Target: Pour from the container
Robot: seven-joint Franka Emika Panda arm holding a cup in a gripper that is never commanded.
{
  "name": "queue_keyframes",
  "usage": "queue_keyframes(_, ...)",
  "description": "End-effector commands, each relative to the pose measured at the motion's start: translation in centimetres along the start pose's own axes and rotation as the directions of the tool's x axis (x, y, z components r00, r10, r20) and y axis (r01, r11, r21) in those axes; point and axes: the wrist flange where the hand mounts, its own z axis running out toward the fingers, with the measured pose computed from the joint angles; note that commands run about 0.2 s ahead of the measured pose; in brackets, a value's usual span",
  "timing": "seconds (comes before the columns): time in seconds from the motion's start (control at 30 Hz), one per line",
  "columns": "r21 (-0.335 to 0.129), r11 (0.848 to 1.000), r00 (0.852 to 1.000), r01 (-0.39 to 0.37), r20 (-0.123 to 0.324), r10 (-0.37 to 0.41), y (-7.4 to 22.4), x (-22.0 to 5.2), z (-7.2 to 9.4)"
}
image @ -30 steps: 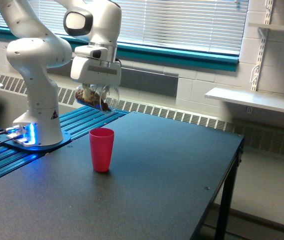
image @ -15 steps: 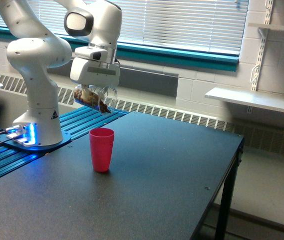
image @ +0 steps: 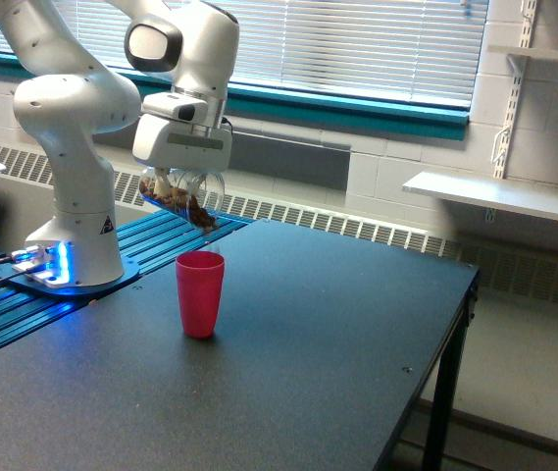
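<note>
My gripper is shut on the container, a clear cup with brown granular bits inside. The cup is tipped steeply, its rim pointing down toward the exterior view's right, and the brown bits have slid to the lower lip. It hangs above and slightly left of a red plastic cup, which stands upright on the dark table. I cannot tell whether any bits are falling out.
The arm's white base stands on blue rails at the exterior view's left, with a glowing blue light. A white shelf juts from the wall at the right. The table's right edge drops off near a black leg.
The gripper has tilted the container further and shifted it slightly left and up; the brown bits have slid closer to the rim. The red cup has not moved.
</note>
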Motion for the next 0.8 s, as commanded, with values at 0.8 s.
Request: queue_keyframes(0.8, -0.059, 0.998, 0.997, 0.030, 0.073, -0.026, 0.49, -1.45, 2.00)
